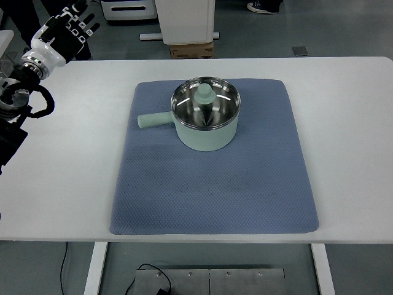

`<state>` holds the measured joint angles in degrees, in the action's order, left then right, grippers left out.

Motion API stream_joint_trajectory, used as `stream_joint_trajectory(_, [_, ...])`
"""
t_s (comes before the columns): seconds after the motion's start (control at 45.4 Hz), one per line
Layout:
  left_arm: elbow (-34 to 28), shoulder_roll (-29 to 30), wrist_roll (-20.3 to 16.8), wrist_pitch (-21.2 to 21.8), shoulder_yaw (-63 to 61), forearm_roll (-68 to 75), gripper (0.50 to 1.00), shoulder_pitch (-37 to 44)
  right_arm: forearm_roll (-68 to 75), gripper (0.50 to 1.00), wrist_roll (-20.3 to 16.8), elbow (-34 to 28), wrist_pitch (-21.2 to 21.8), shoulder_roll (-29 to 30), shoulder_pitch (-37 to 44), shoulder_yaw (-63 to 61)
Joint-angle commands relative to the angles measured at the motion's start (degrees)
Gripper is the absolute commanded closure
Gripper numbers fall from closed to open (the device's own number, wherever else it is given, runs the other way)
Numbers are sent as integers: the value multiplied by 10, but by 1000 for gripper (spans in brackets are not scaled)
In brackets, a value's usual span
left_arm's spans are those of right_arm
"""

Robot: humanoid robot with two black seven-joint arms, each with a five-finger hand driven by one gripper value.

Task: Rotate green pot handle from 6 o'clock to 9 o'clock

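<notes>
A pale green pot [206, 129] with a shiny steel inside stands on the upper middle of a blue-grey mat [215, 184]. A green-knobbed lid [204, 93] rests in it. Its handle [153, 120] points left, toward 9 o'clock. My left hand [69, 27] is raised at the far top left, well away from the pot, with its black-and-white fingers spread and holding nothing. The right arm does not show.
The mat lies on a white table [55, 184]. Beyond the table's far edge stand a white cabinet base [184, 21] and a cardboard box [191, 51]. A person's shoe [263, 6] shows at the top edge.
</notes>
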<state>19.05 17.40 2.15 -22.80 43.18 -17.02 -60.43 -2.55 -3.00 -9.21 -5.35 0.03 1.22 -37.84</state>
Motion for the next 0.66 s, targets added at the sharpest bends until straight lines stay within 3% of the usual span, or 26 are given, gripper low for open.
stream_joint_trajectory(0.0, [-1, 3, -9, 9, 7, -14, 500, 18, 0, 500, 0, 1, 0, 0, 0, 0])
stream_joint_trajectory(0.22, [-1, 1, -24, 35, 7, -42, 500, 31, 0, 500, 0, 1, 0, 0, 0, 0])
stream_joint_trajectory(0.639, [-1, 0, -25, 35, 7, -42, 500, 55, 2, 500, -2, -5, 1, 0, 0, 0])
